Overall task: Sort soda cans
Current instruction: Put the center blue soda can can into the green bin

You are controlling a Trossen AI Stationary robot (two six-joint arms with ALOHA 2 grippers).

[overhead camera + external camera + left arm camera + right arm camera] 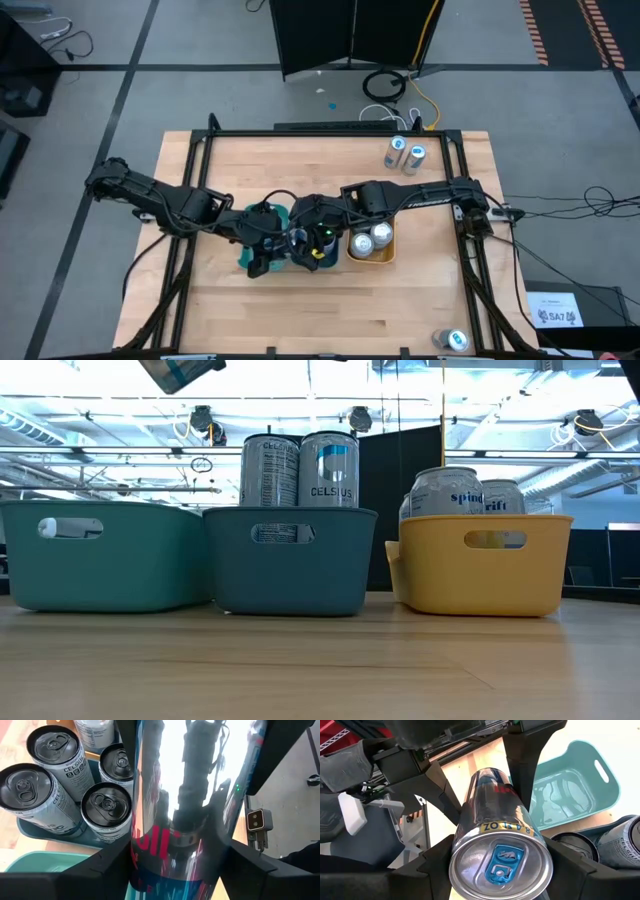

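A shiny silver-blue soda can (500, 840) with red lettering (155, 842) is held in the air between both grippers, above the teal trays. My left gripper (175, 862) and right gripper (500, 857) meet at mid-table (295, 240), each shut on this can. Several black-topped cans (105, 810) stand upright in the dark teal tray (290, 560). At least three silver cans (370, 240) stand in the orange tray (480, 565). The light teal tray (570, 785) lies below. My left gripper pinches the can's side wall (150, 870) between its two fingers, at the end away from the tab. The can runs lengthwise forward from the fingers and is lifted clear. My right gripper pinches the can's side wall just behind the tab end (465, 845), one finger (432, 857) on each side. The blue tab faces the wrist camera. The can runs along the fingers, lifted clear of the trays.
Two cans (405, 155) stand at the table's far right corner. One can (455, 340) stands near the near right edge. The three trays sit in a row at mid-table. Bare wood shows on the table's left (200, 310) and near side.
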